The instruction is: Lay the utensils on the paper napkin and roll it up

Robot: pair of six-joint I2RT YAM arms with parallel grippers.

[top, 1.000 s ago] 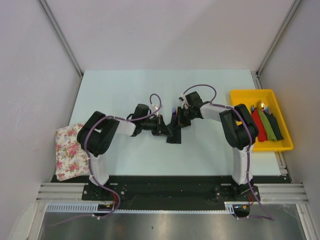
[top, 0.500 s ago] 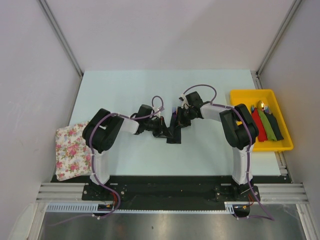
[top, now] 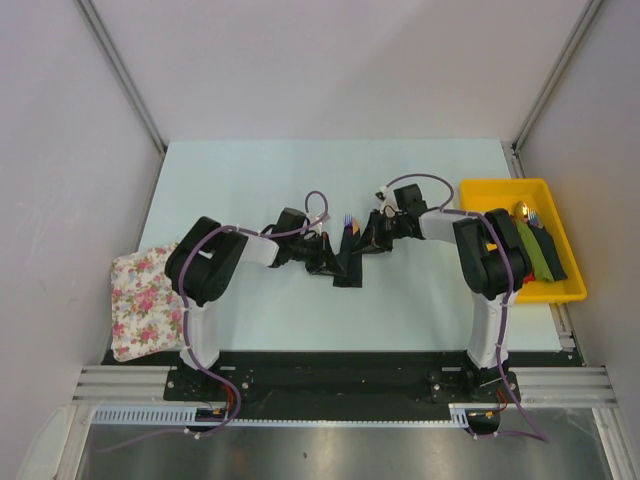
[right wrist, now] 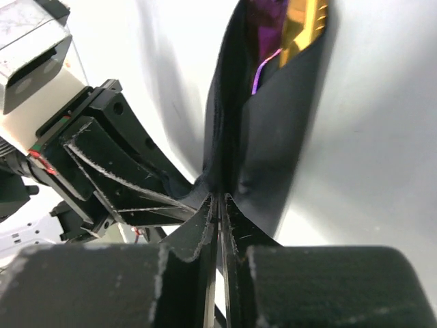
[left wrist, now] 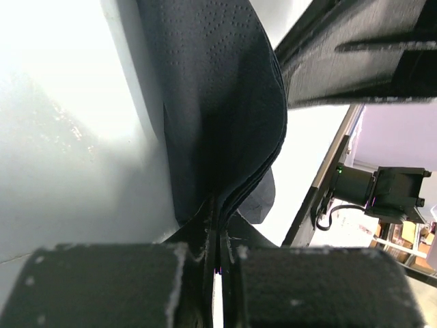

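Top external: right gripper (top: pixel 372 238) has drawn rightward; it and left gripper (top: pixel 325 255) clamp the paper napkin (top: pixel 348 265), likely tightening it over the utensils (top: pixel 347 221).

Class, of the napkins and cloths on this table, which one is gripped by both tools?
The black paper napkin at mid-table: left tool and right tool both pinch it. The green roll in the yellow tray and the floral cloth lie ungripped.

Matt black paper napkin (left wrist: pixel 218 102) with fine dotted embossing, glossy orange-gold metallic utensils (right wrist: pixel 305 24) with purple sheen, matt black plastic right gripper (right wrist: pixel 220 203) with rough whitish edges, smooth pale table (top: pixel 250 180), glossy yellow plastic tray (top: pixel 500 184), floral cloth (top: pixel 140 300)
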